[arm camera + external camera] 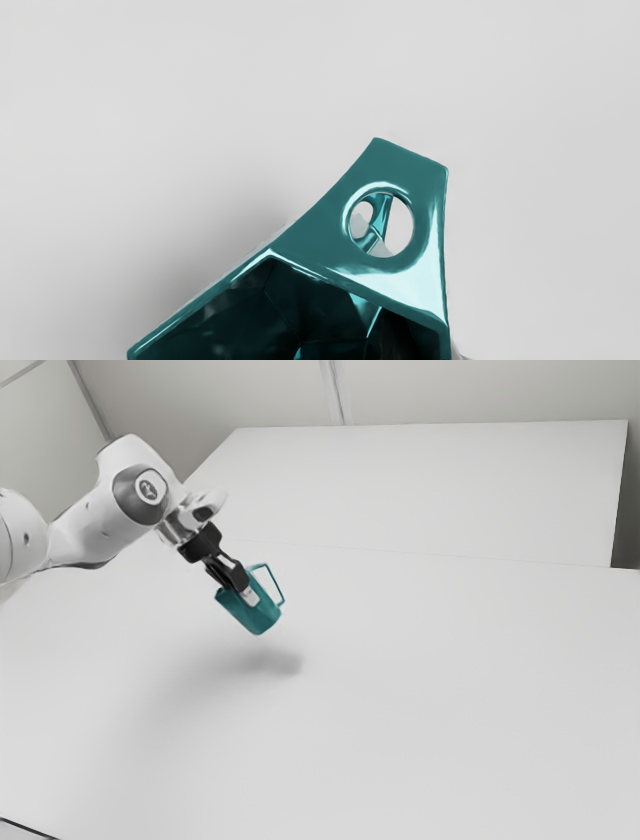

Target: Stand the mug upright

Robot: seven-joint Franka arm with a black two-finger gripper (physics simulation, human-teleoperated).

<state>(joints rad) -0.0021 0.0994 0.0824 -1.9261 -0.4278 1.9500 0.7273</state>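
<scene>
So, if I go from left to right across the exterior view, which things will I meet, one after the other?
White robot arm → black gripper → teal mug, with its handle toward the right.

Lab-like room (rather plain): pale walls (450,390), white table (400,710), robot arm (95,520).
</scene>
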